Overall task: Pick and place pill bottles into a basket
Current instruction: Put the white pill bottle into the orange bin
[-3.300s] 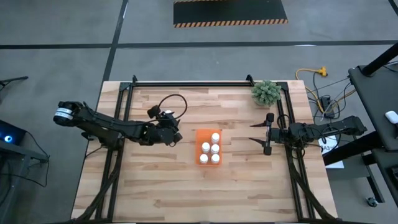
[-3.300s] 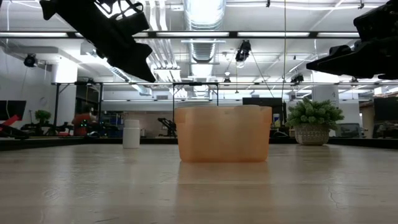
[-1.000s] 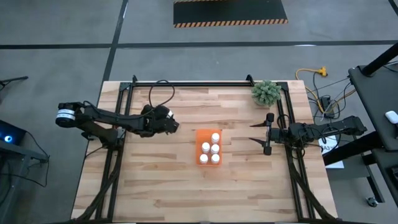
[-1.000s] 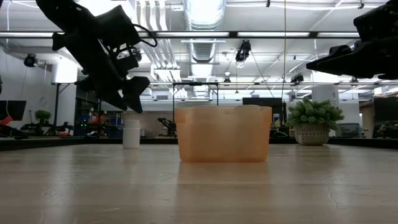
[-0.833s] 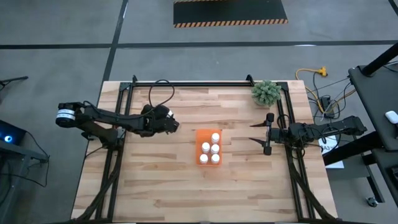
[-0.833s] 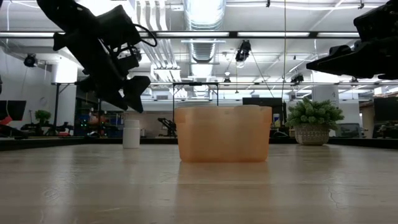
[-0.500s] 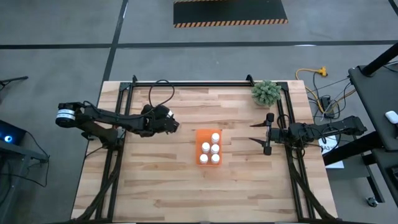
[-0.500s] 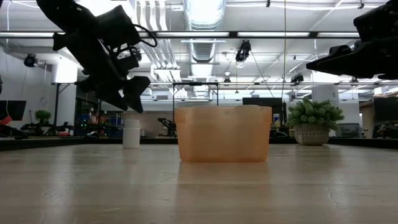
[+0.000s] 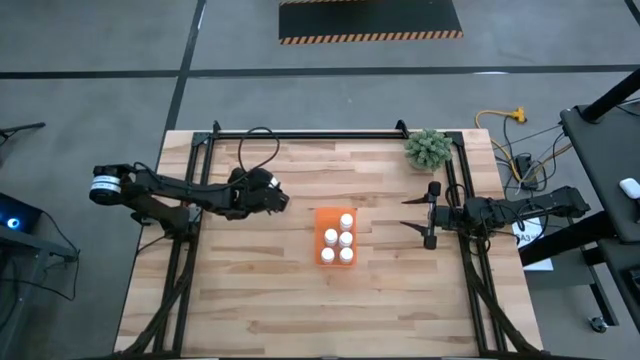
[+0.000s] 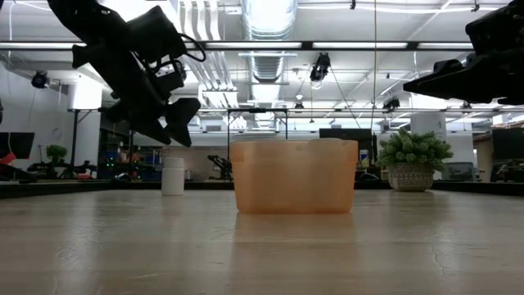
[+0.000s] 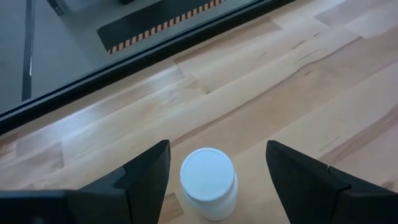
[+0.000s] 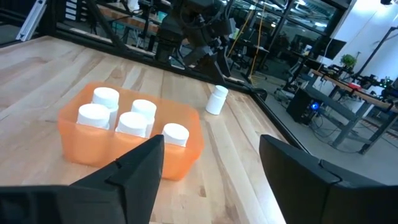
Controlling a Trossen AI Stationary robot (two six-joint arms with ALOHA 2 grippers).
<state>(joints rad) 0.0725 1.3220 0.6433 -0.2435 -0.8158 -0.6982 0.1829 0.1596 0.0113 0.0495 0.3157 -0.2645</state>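
Left gripper (image 11: pixel 214 163), fingers spread, hangs above a lone pill bottle (image 11: pixel 208 182) on bare table (image 9: pixel 260 300); we read no label. Right gripper (image 9: pixel 412 214), open, waits beside the basket (image 9: pixel 336 239).

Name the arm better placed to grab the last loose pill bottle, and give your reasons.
Left. The left gripper hangs open directly above the loose bottle, fingers on either side of it. The right gripper waits beyond the basket, far from that bottle.

Worktop: pale wood planks (image 9: pixel 300 300), black frame along the far edge
Plant: small green bush (image 9: pixel 427 148) — at the far right corner
Floor: grey, with a hazard-striped dark mat (image 9: pixel 368 20) beyond
Cable: yellow (image 9: pixel 500 117) — right of the worktop
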